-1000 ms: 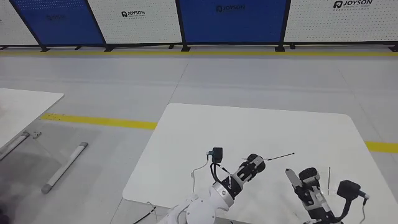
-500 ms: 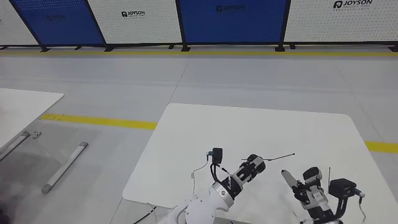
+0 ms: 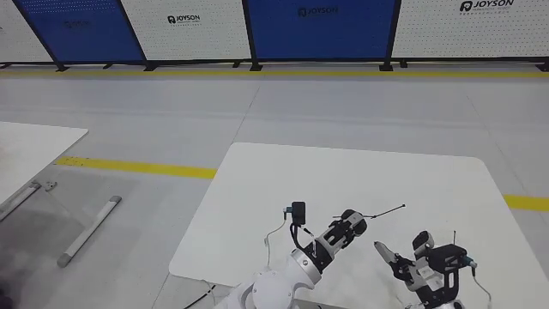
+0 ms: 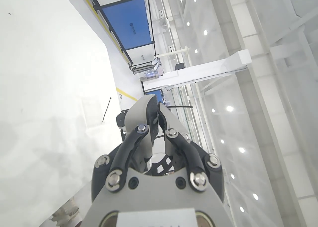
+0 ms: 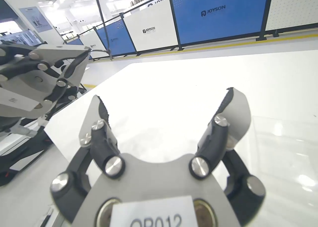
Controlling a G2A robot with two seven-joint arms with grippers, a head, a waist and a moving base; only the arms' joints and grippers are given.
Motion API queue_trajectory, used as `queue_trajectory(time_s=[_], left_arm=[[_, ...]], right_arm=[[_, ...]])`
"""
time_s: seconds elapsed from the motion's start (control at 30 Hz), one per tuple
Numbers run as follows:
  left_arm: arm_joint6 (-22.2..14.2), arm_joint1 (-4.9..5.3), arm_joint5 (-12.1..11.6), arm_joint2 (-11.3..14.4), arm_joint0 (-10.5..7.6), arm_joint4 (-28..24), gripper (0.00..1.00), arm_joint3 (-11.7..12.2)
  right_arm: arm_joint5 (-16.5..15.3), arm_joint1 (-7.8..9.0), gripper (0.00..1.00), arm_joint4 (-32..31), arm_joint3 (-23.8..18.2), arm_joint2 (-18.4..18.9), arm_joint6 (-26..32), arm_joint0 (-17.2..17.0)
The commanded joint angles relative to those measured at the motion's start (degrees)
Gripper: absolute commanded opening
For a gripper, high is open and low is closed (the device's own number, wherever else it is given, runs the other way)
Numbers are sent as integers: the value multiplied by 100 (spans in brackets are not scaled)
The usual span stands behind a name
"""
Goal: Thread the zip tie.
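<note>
A thin black zip tie (image 3: 386, 213) sticks out over the white table (image 3: 343, 172), and my left gripper (image 3: 346, 223) is shut on one end of it. In the left wrist view the fingers (image 4: 149, 113) are pressed together, with the zip tie (image 4: 181, 107) running out sideways from them. My right gripper (image 5: 164, 99) is open with nothing between its fingers, well above the table just right of the left one. The top view places the right gripper (image 3: 384, 256) a short way from the held tie. In the right wrist view the left gripper (image 5: 49, 74) holds the zip tie (image 5: 98, 7), which rises steeply.
A second black zip tie (image 3: 454, 237) lies loose on the table near the right arm; it is the second zip tie (image 4: 106, 110) in the left wrist view. The table's near edge runs close under both arms. Blue and white partition panels (image 3: 322, 13) stand far behind.
The right arm has swung left and turned its open gripper toward the left gripper. The held zip tie's free end has tilted up slightly.
</note>
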Motion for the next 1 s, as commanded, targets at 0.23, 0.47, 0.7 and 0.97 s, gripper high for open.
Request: queue_trajectory(time_s=[0.23, 0.47, 0.7, 0.97], left_arm=[[-9, -38, 141, 132, -115, -23, 0, 88], [2, -44, 131, 151, -120, -28, 0, 121], [78, -71, 163, 225, -161, 14, 0, 149], [67, -96, 179, 325, -226, 126, 0, 214]], right_arm=[[-151, -20, 100, 324, 267, -57, -212, 176], [27, -49, 100, 574, 327, -103, -315, 239], [133, -64, 31, 392, 404, -285, -124, 366], [-172, -45, 31, 430, 336, -292, -51, 367]])
